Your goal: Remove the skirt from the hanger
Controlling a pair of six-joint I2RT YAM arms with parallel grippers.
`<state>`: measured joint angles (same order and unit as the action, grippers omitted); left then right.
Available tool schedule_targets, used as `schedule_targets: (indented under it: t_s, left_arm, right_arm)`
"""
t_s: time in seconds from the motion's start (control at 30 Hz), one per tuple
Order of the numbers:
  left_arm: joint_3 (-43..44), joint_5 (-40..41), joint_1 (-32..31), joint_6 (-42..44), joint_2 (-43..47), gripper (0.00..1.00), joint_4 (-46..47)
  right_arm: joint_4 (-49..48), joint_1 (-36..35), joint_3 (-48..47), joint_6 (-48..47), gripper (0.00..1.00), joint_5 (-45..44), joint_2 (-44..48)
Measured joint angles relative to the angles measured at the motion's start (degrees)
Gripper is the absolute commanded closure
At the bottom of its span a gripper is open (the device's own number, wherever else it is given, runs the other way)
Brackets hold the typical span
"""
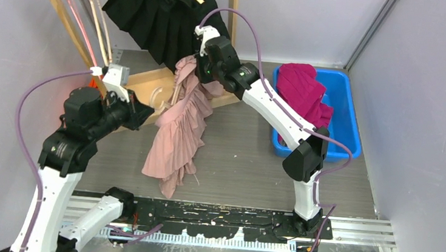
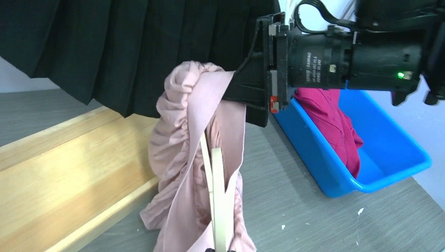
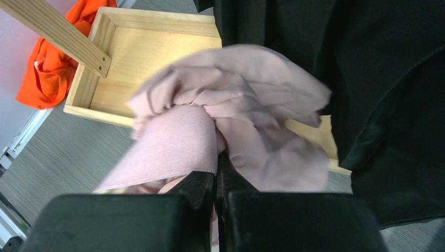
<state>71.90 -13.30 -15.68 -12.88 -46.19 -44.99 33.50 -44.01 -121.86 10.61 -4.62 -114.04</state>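
The pink pleated skirt (image 1: 178, 131) hangs from its bunched waistband down to the table. In the left wrist view its cream hanger (image 2: 218, 184) runs up inside the waistband. My left gripper (image 1: 148, 112) is shut on the hanger's near end; only its tips (image 2: 221, 250) peek in at the bottom edge. My right gripper (image 1: 202, 69) is at the top of the skirt, its jaws shut on a fold of the pink waistband (image 3: 178, 142). The right gripper (image 3: 216, 160) holds the cloth pulled up, away from the hanger.
A black skirt (image 1: 157, 16) hangs on the wooden rack (image 1: 66, 8) just behind and touches the right arm. The rack's wooden base tray (image 1: 148, 83) lies left of the pink skirt. A blue bin (image 1: 344, 100) with a magenta garment (image 1: 300, 87) stands right. An orange cloth (image 3: 50, 58) lies beyond the tray.
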Motion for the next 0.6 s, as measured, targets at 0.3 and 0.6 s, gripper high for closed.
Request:
schedule_targets:
  t_s: [0.3, 0.6]
  left_arm:
    - [2.6, 1.8, 0.0, -0.2, 8.0, 1.0, -10.1]
    - [1.6, 1.1, -0.1, -0.5, 7.3, 1.0, -10.3]
  right_arm:
    - [0.4, 2.3, -0.2, 0.0, 0.97, -0.3, -0.2]
    - [0.6, 2.8, -2.5, 0.3, 0.97, 0.8, -0.9]
